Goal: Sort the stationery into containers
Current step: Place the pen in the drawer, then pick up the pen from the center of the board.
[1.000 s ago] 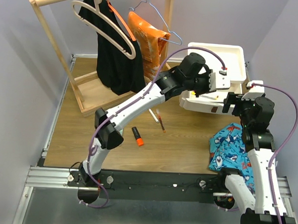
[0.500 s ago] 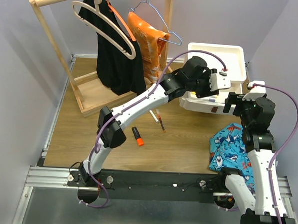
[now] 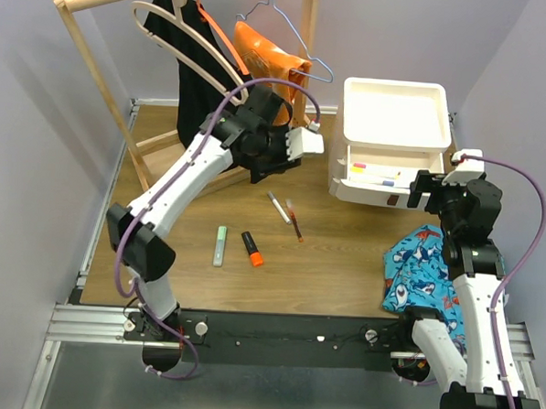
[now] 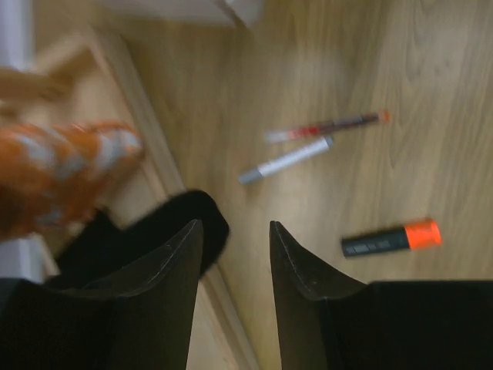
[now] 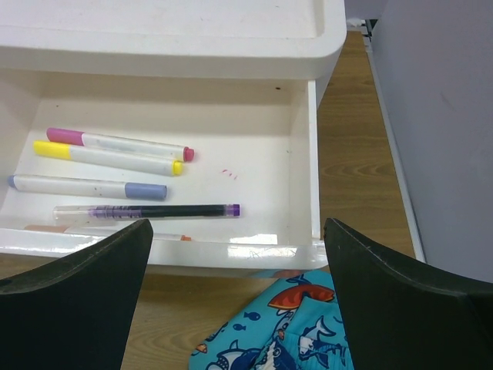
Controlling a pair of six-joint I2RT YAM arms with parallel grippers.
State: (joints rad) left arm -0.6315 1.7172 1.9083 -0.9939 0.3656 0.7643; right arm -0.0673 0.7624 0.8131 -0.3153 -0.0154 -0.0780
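Observation:
The white drawer unit (image 3: 391, 128) stands at the back right with one drawer (image 5: 304, 154) pulled out. Inside lie a pink marker (image 5: 119, 143), a yellow marker (image 5: 108, 157), a blue-capped marker (image 5: 88, 187) and a purple pen (image 5: 146, 210). On the floor lie a white pen (image 3: 278, 207), a red pen (image 3: 295, 220), an orange highlighter (image 3: 251, 248) and a pale green highlighter (image 3: 219, 246). My left gripper (image 3: 277, 157) is open and empty, above the floor beside the rack; its wrist view shows the red pen (image 4: 327, 126), white pen (image 4: 285, 161) and orange highlighter (image 4: 391, 238). My right gripper (image 5: 237, 225) is open and empty, facing the drawer front.
A wooden clothes rack (image 3: 87, 76) with a black garment (image 3: 209, 110) and an orange patterned bag (image 3: 275, 76) stands at the back left. The blue shark-print cloth (image 3: 421, 263) lies by my right arm, just under the drawer front (image 5: 277, 331). Walls close in on both sides.
My left arm has swung away from the open drawer, leftward to the rack side. The pale green highlighter, hidden under the arm before, now shows. My right arm has not moved.

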